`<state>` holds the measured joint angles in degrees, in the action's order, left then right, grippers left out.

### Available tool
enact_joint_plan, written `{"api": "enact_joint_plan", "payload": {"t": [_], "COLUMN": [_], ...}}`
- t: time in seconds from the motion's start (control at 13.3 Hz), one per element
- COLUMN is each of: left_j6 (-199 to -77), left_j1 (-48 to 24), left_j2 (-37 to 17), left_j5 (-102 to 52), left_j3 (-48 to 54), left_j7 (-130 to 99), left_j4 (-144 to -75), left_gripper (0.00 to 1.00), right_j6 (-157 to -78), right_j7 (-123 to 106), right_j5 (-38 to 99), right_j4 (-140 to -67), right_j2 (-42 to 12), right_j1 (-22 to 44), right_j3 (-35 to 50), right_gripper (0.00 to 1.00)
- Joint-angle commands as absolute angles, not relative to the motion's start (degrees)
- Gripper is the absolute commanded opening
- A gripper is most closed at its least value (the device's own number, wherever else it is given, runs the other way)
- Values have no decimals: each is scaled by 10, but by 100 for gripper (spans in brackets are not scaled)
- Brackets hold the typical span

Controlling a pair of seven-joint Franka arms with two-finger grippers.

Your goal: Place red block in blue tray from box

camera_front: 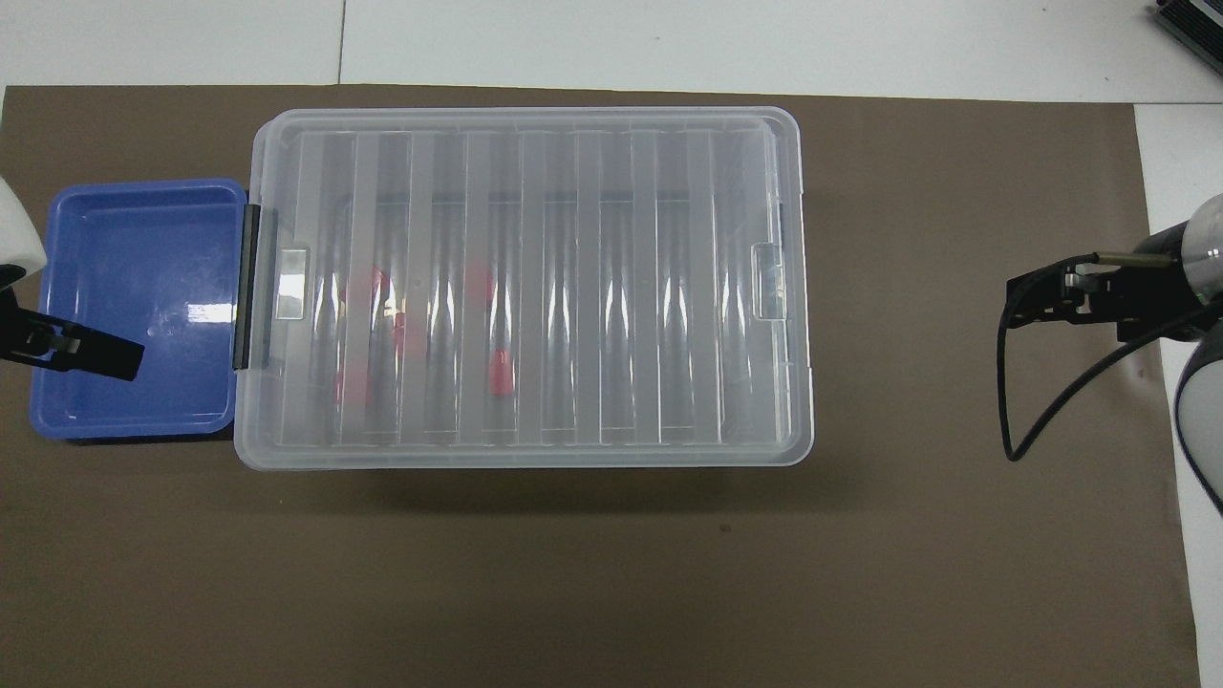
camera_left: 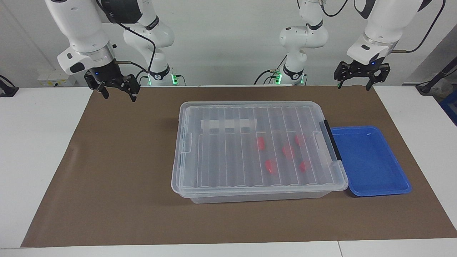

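Observation:
The box (camera_left: 257,150) is a clear bin with its ribbed lid shut, in the middle of the brown mat; it also shows in the overhead view (camera_front: 521,287). Several red blocks lie inside it under the lid, such as one red block (camera_left: 260,143) (camera_front: 499,373), toward the handle end. The blue tray (camera_left: 369,164) (camera_front: 134,287) is empty and sits against the box's black handle (camera_left: 332,141), toward the left arm's end. My left gripper (camera_left: 354,85) (camera_front: 72,349) hangs open, raised above the tray's end of the mat. My right gripper (camera_left: 119,95) (camera_front: 1051,296) hangs open, raised above the mat's other end.
A white reflection is on the box's lid. The brown mat (camera_left: 117,171) covers most of the white table (camera_left: 35,150). A black cable (camera_front: 1032,411) loops from the right wrist.

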<state>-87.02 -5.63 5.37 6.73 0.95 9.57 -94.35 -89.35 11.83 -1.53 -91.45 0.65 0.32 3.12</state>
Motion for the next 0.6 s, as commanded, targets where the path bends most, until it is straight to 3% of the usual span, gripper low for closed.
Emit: {"api": "enact_joint_plan", "payload": {"t": [0.0,0.38,0.53], "left_j6": [-882,-882,-882], "left_j1": [-54,-54,-54], "left_j2": [66,66,66], "left_j5": [57,58,58], "left_j3": [8,8,8], "left_j7": [99,99,99], "left_j4": [-959,-959,-959], "left_gripper": [100,100,100], "right_j6": [-896,-892,-929], "right_j7": [114,105,104], "right_j5": [-8,-8,-8], "right_j4": [-925,-929,-946], "right_j2": [16,17,20], "right_j1": [-1,-6,-2], "right_j3": [35,35,35], "right_gripper": [100,100,99]}}
